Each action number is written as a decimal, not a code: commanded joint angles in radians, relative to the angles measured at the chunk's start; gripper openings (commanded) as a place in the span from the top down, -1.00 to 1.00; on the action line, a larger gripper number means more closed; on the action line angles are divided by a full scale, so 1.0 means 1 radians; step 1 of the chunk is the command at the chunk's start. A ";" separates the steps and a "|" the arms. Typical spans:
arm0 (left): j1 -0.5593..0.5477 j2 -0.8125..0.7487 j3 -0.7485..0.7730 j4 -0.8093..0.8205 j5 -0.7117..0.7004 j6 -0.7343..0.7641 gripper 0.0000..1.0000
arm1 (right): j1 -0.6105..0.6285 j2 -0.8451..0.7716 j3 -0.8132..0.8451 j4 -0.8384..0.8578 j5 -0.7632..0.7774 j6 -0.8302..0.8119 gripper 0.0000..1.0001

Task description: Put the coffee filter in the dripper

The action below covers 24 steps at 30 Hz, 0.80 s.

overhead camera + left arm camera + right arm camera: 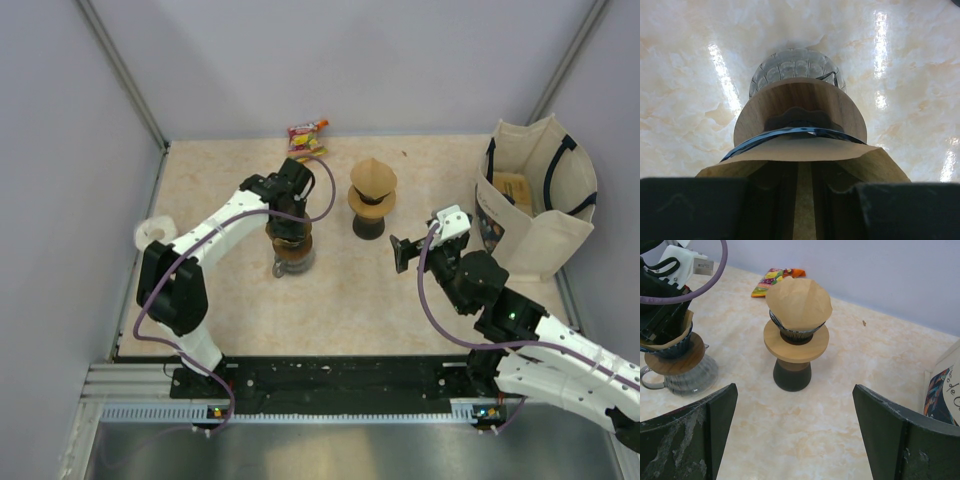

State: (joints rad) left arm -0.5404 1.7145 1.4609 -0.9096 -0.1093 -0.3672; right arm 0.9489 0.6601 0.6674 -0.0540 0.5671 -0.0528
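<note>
Beige-cream marbled table top (340, 300), glossy white glare streaks. Tan-brown paper coffee filter (805, 152) over dark blue-black dripper (790, 131) rim, mid-brown wood-grain collar (800, 102), clear ribbed glass carafe (795, 65). Same tan on second filter (799, 302), above pale wood disc (796, 346) and black base (792, 376). Red, yellow, orange snack packet (307, 138). Cream tote bag (545, 225), dark handles, possibly navy. Purple cables (723, 260). White left arm (225, 228) with black joints. Black right gripper (794, 390) fingers (695, 440), scuffed whitish. Pale lilac-grey walls (350, 60).
</note>
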 commanded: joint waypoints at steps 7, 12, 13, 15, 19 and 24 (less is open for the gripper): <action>-0.007 -0.039 0.041 -0.009 0.005 -0.001 0.76 | 0.008 -0.010 0.003 0.016 -0.003 -0.010 -0.98; -0.009 -0.047 0.042 -0.009 0.005 0.001 0.81 | 0.008 -0.010 0.001 0.016 -0.007 -0.012 -0.98; -0.010 -0.047 0.042 -0.011 0.007 0.001 0.82 | 0.008 -0.010 0.004 0.016 -0.009 -0.010 -0.98; -0.012 -0.050 0.045 -0.012 0.003 -0.003 0.85 | 0.008 -0.010 0.003 0.016 -0.007 -0.010 -0.98; -0.013 -0.055 0.047 -0.012 0.002 0.001 0.87 | 0.010 -0.007 0.003 0.016 -0.009 -0.010 -0.98; -0.015 -0.064 0.050 -0.014 -0.003 0.002 0.85 | 0.008 -0.007 0.001 0.017 -0.010 -0.012 -0.98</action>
State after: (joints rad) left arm -0.5507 1.7058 1.4715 -0.9207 -0.1051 -0.3676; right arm 0.9489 0.6605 0.6674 -0.0540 0.5667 -0.0601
